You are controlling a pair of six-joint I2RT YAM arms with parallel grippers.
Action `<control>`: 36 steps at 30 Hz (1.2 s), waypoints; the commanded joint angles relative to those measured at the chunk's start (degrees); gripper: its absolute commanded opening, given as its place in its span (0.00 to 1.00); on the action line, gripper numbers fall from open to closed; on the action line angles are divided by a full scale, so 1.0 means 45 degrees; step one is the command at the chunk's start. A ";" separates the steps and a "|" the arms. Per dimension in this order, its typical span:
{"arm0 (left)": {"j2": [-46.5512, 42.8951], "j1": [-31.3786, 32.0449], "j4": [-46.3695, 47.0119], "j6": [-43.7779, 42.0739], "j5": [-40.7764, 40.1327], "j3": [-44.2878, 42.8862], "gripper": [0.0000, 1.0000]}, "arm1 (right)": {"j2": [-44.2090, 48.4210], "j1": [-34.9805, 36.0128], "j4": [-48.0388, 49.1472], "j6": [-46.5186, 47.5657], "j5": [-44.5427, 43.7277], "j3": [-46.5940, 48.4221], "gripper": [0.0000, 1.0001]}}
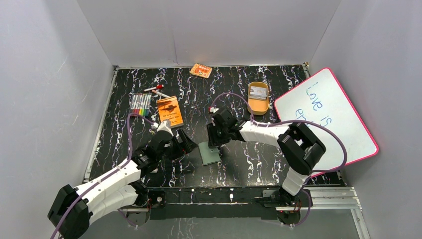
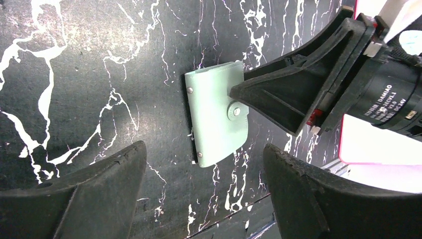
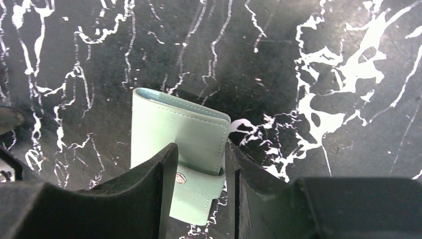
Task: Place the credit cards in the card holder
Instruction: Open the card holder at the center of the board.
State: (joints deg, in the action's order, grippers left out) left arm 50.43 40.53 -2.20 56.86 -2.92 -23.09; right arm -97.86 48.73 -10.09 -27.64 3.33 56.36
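The sage-green card holder [image 1: 209, 153] lies closed and flat on the black marbled table, its snap tab [image 2: 235, 110] fastened. My right gripper [image 3: 201, 147] is down on it, jaws a narrow gap apart, with the tab [image 3: 199, 186] showing between the fingers; nothing is lifted. In the top view it is just above the holder [image 1: 215, 144]. My left gripper [image 2: 204, 147] is wide open and empty, just left of the holder [image 1: 186, 145]. A pale grey-white credit card [image 1: 258, 91] lies in the tan oval tray [image 1: 259, 106] at the back right.
An orange booklet [image 1: 169, 110] and a row of markers [image 1: 142, 103] lie at the left. An orange-and-white packet [image 1: 201, 70] sits by the back wall. A pink-edged whiteboard [image 1: 326, 117] leans at the right.
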 commanded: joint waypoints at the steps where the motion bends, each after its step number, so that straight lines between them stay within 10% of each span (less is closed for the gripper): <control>1: -0.0036 0.0035 0.0420 0.0066 -0.0115 0.0141 0.82 | -0.0116 -0.0018 0.0397 0.0585 0.0868 0.0879 0.48; 15: 0.3886 0.0033 0.2810 -0.0133 0.2323 -0.1070 0.46 | 0.3097 0.1080 -0.1245 0.0984 -0.2850 0.0014 0.52; 36: 0.6480 -0.0390 0.4204 0.1038 0.2237 -0.0922 0.03 | 0.1361 0.3952 -0.1332 -0.0049 -0.6536 0.0445 0.45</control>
State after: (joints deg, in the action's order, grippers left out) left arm 79.20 39.29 15.46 60.71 7.94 -27.79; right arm -90.19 65.17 -16.80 -26.81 -22.22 55.70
